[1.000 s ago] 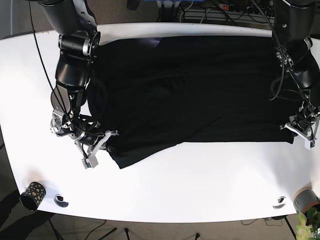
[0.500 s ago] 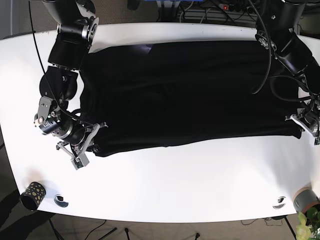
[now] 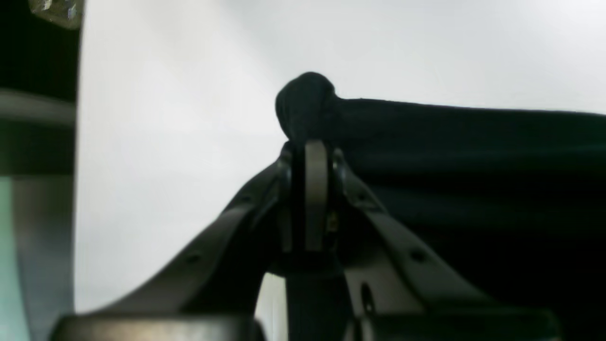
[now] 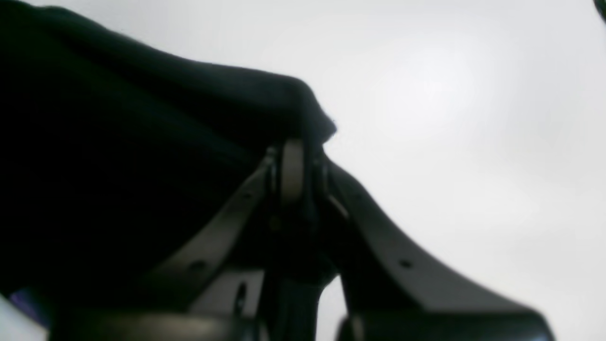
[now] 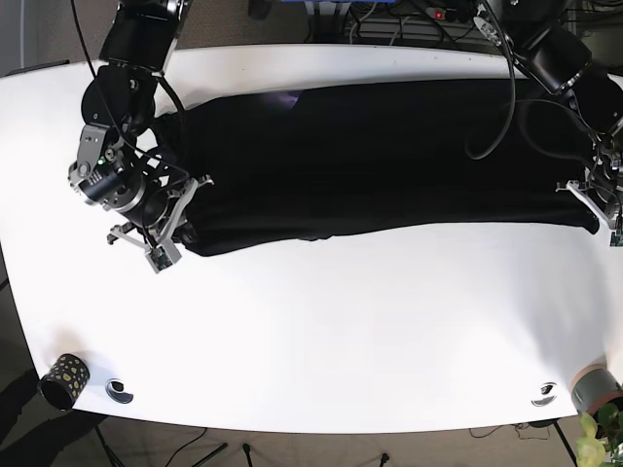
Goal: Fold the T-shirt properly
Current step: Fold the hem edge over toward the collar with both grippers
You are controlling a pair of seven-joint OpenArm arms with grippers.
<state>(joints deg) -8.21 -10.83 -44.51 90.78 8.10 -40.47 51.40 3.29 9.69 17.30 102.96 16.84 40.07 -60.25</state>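
Black T-shirt pinched between fingers

Black T-shirt on a white table; black, yellow-speckled cup

Black T-shirt, folded into a wide band across the far tabletop

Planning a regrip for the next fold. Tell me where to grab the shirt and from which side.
Take the shirt at its two near corners, one per end effector, coming in low from the outer ends. The near edge lies as a straight folded hem, and both the left end effector and right end effector are pinching bunched corner fabric there.
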